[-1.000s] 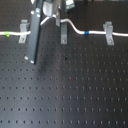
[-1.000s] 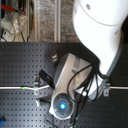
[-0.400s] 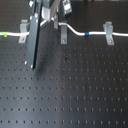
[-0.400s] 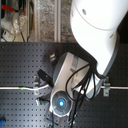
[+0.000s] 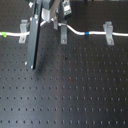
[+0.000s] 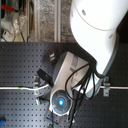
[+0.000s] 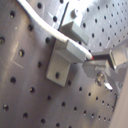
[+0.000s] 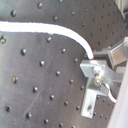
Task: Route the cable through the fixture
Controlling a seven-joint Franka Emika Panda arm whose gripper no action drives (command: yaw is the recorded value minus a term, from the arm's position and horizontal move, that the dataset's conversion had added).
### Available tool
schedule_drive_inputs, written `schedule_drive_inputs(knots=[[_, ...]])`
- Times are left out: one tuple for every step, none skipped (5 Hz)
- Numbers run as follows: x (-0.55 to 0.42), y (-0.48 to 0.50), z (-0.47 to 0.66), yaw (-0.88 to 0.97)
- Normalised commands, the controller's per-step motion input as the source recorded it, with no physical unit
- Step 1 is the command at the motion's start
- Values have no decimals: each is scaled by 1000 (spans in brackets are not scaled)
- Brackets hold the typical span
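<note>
While my fingers (image 7: pixel 111 59) sit next to the cable (image 5: pixel 77 32) at the middle clip (image 5: pixel 63 33), I can't tell if they're clamped on it; the wrist views only show a grey pad edge by the cord. Cable arches up toward me between the middle clip and the right clip (image 5: pixel 107 32), likely lifted to drop into the slot. Blue band (image 5: pixel 87 34) sits between them; green band (image 5: pixel 4 35) lies at the first exterior view's left, on the worktop (image 5: pixel 70 85).
</note>
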Motion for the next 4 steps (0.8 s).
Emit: schedule_drive_inputs(knots=[[-14, -36, 1, 0], [6, 5, 313, -460], [1, 0, 30, 0], [-50, -97, 363, -694]])
